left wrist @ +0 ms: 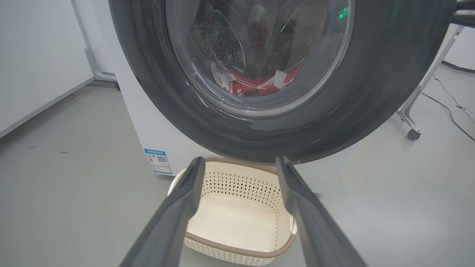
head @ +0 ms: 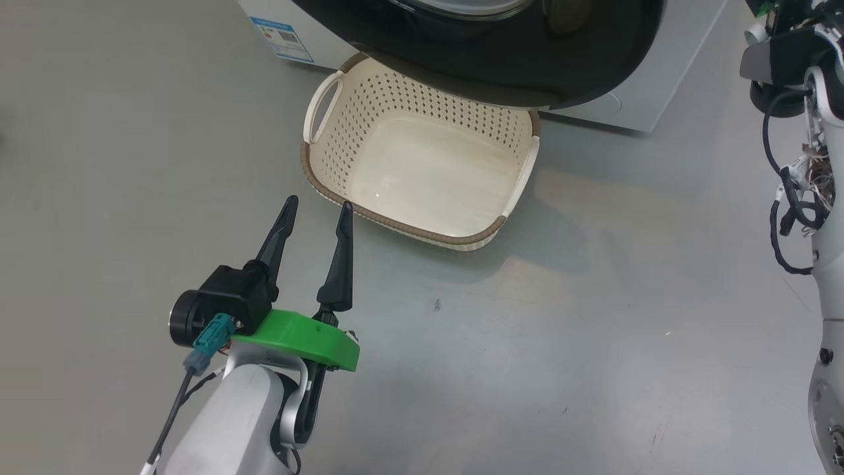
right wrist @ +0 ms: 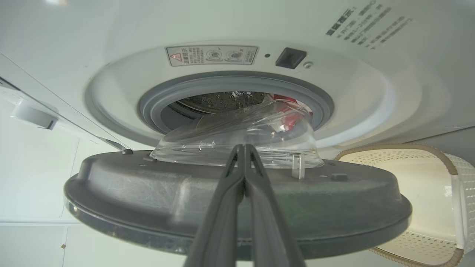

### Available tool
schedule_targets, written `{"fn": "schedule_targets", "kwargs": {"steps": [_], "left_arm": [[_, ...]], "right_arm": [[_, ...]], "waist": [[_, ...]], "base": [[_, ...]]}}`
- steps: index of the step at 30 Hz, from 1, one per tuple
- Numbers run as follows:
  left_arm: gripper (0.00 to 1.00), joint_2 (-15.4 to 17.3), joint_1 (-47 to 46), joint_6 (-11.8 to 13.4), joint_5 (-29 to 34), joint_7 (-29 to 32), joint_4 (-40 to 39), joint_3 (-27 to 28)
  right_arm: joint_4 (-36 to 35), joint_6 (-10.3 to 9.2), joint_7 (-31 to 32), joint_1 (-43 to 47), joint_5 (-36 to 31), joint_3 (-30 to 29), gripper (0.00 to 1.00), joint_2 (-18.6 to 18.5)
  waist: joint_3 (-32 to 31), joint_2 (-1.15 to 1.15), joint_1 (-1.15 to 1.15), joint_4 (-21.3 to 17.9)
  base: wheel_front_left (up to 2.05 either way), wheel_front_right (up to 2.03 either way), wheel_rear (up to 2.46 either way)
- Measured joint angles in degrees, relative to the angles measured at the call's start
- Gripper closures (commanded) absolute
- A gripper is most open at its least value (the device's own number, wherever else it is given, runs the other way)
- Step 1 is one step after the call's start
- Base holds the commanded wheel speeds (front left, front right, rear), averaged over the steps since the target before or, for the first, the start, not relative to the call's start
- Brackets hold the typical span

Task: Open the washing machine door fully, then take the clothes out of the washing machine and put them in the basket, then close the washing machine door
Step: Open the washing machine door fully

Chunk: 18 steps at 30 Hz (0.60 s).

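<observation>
The washing machine door, black-rimmed with a clear glass bowl, stands partly open over the far end of the basket, which is empty. The red and white clothes lie in the drum behind the door glass. My left gripper is open and holds nothing, its tips near the basket's near left rim. In the right wrist view, my right gripper is shut with nothing between its fingers, tips at the door's free outer edge, short of the glass bowl. Beyond are the grey-ringed opening, the clothes and the basket.
The white washing machine carries a blue label at its lower left corner. A robot arm with loose black cables runs down the right edge. A wheeled stand leg and a floor cable lie right of the machine. Grey floor surrounds the basket.
</observation>
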Motion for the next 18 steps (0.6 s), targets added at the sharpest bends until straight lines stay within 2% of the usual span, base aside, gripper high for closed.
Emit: {"fn": "schedule_targets", "kwargs": {"steps": [18], "left_arm": [[0.00,-0.10,-0.18,0.00,-0.91,0.00,-0.21,1.31]], "right_arm": [[8.93,-1.03,7.92,-4.52,5.50,-1.35,1.00,1.00]], "waist": [[1.24,0.00,0.00,2.05]], "base": [[0.00,0.00,0.00]]}}
